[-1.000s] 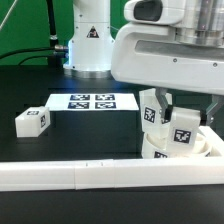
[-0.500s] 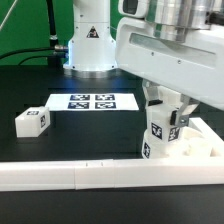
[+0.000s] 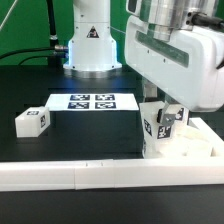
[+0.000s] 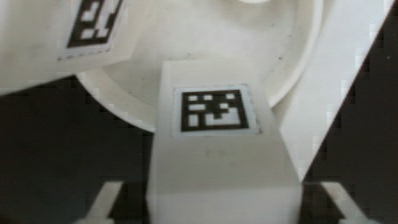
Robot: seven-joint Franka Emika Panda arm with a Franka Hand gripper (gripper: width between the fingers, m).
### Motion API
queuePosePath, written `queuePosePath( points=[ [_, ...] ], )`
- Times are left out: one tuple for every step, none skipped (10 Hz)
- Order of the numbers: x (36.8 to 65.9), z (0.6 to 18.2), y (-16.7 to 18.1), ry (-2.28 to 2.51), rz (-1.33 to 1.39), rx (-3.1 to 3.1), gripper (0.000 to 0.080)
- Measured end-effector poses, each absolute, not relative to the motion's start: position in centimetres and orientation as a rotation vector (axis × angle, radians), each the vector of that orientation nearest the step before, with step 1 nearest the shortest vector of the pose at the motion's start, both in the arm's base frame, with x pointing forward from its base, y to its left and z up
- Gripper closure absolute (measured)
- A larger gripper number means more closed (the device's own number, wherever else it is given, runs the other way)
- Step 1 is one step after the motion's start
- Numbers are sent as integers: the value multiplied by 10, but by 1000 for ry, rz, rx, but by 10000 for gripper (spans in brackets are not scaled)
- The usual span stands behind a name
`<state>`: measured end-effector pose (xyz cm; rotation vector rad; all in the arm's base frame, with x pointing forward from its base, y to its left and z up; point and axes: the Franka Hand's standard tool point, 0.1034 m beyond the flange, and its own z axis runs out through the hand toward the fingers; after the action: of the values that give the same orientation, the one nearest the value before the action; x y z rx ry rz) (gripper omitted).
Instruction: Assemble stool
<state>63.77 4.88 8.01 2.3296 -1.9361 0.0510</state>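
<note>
Gripper (image 3: pixel 160 110) is clamping one white stool leg (image 3: pixel 151 128) from above, just right of centre in the exterior view. I am reading the jaws as closed on that leg, which is standing close to upright with two tagged faces turned toward the camera.

The black table (image 3: pixel 40 150) is filling most of the frame. The white arm (image 3: pixel 170 50) is taking up the upper right. The long white border rail (image 3: pixel 70 177) is running across the bottom of the frame and turning up along the right edge. The seat (image 3: pixel 192 150) is lying in the lower right, tucked into that corner of the rail. The held leg's lower end is meeting the seat's left side, though I cannot tell whether it is actually seated there. The marker board (image 3: pixel 92 101) is lying flat at centre left, well apart from the seat. A second leg (image 3: pixel 32 121) is lying loose at the left edge, near the board's left end.

In the wrist view I am seeing the held leg (image 4: pixel 214 150) running between the fingers (image 4: pixel 111 198), its tag facing the lens. The seat's (image 4: pixel 134 85) round pale edge is curving behind it. Another tagged white face (image 4: pixel 93 25) is showing in the upper left corner, and I cannot tell which part it belongs to.
</note>
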Motion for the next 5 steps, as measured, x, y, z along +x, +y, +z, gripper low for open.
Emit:
queuePosePath(
  points=[
    [636, 80, 48, -2011, 49, 2256, 462],
    [628, 79, 44, -2197, 56, 2025, 461],
    [621, 79, 44, -2351, 73, 1816, 461],
    [618, 82, 47, -2390, 95, 1740, 461],
    [618, 84, 50, -2393, 128, 1746, 461]
  ],
)
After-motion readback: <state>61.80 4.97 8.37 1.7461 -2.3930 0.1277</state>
